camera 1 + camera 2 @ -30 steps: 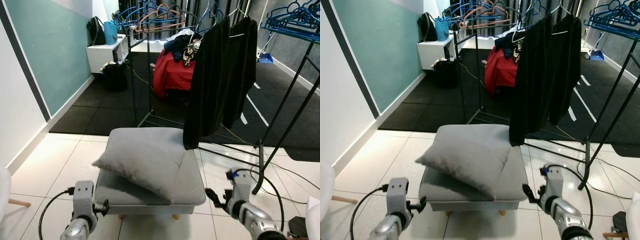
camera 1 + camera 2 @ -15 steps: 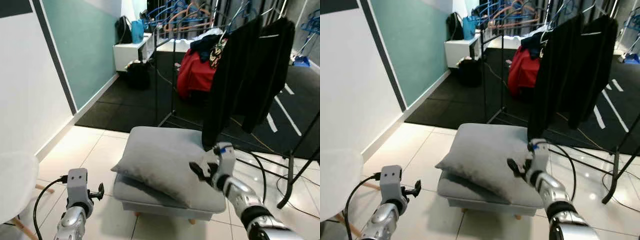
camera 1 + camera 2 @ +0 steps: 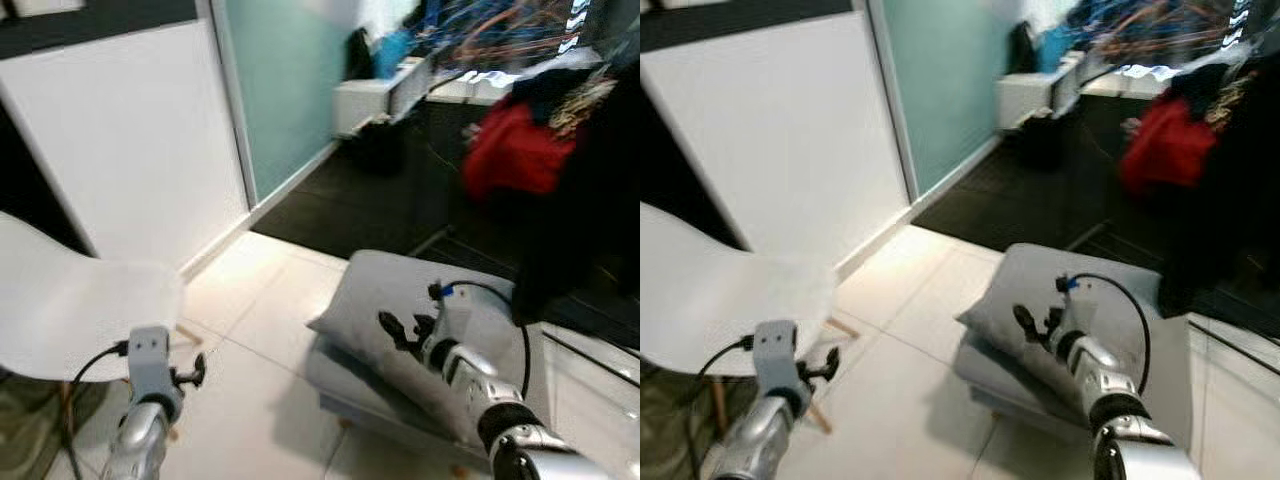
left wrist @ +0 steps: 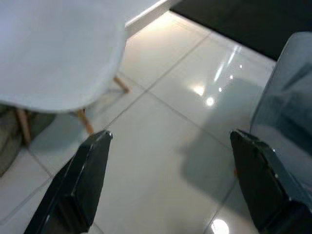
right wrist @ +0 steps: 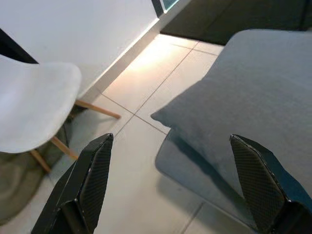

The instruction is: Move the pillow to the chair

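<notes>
The grey pillow lies tilted on the grey footstool, one corner overhanging its edge. The white chair, seemingly plastic-shelled on wooden legs, stands well apart from the footstool.

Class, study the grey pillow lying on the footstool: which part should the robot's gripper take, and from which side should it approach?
Probably the pillow's pointed corner that overhangs the grey footstool toward the white chair. It juts free, with space beneath for a lower finger. The open right gripper hovers over the pillow, not yet on that side, so bring it round to come in from the chair side, one finger above and one below.
</notes>
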### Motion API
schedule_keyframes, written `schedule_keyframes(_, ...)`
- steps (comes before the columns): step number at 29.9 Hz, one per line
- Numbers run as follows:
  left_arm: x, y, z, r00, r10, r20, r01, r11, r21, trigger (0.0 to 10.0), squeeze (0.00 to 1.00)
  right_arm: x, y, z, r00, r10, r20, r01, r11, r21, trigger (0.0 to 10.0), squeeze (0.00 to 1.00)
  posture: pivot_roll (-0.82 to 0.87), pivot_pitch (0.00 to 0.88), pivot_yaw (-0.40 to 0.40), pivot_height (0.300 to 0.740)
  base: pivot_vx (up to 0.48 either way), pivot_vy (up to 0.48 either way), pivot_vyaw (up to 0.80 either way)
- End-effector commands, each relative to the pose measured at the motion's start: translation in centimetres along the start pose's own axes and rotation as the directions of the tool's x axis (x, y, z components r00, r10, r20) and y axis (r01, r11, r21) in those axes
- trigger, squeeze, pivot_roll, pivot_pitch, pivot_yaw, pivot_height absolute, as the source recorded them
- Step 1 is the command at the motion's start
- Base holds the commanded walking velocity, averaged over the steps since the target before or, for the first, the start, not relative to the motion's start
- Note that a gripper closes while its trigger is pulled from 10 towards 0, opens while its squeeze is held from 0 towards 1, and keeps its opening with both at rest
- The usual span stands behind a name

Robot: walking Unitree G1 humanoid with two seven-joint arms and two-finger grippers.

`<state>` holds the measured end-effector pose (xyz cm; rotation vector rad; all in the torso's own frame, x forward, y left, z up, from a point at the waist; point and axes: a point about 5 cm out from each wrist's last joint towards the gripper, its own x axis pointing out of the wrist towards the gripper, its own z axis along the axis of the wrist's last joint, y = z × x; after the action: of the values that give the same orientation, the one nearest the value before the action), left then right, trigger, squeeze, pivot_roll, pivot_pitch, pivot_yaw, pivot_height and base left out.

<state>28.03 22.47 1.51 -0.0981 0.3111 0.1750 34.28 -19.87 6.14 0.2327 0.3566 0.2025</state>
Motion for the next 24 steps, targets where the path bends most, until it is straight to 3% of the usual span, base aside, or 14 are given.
schedule_keyframes(1, 0.02, -0.22, 0.02, 1.000, 0.000, -0.007, 0.000, 1.000, 0.004, 10.0, 0.00, 0.08, -0.05, -0.06, 1.000, -0.025, -0.017, 0.024, 0.999, -0.020, 10.0, 0.00, -0.18, 0.000, -0.010, 0.740, 0.000, -0.480, 0.00)
schedule_keyframes(6, 0.11, -0.46, 0.35, 1.000, 0.017, 0.006, -0.018, 0.999, 0.050, 10.0, 0.00, 0.07, -0.16, -0.16, 0.999, -0.049, -0.021, 0.048, 0.998, -0.029, 10.0, 0.00, -0.18, 0.000, -0.007, 0.740, 0.000, -0.465, 0.00)
schedule_keyframes(10, 0.03, -0.32, 0.68, 1.000, 0.021, 0.012, -0.021, 1.000, -0.003, 10.0, 0.00, 0.03, -0.44, -0.07, 0.996, -0.088, -0.022, 0.087, 0.995, -0.040, 10.0, 0.00, -0.17, 0.000, -0.015, 0.740, 0.000, 0.000, 0.00)
schedule_keyframes(19, -0.16, 0.12, 0.78, 1.000, 0.014, 0.016, -0.014, 1.000, -0.005, 10.0, 0.00, 0.01, -0.49, -0.16, 0.995, -0.101, -0.026, 0.099, 0.994, -0.052, 10.0, 0.00, -0.17, 0.000, -0.019, 0.740, 0.000, 0.000, 0.00)
schedule_keyframes(24, -0.27, -0.20, 0.53, 1.000, -0.003, 0.008, 0.003, 0.998, -0.056, 10.0, 0.00, 0.13, -0.33, -0.08, 0.994, -0.102, -0.030, 0.100, 0.993, -0.060, 10.0, 0.00, -0.18, 0.000, -0.032, 0.740, 0.000, -0.096, 0.00)
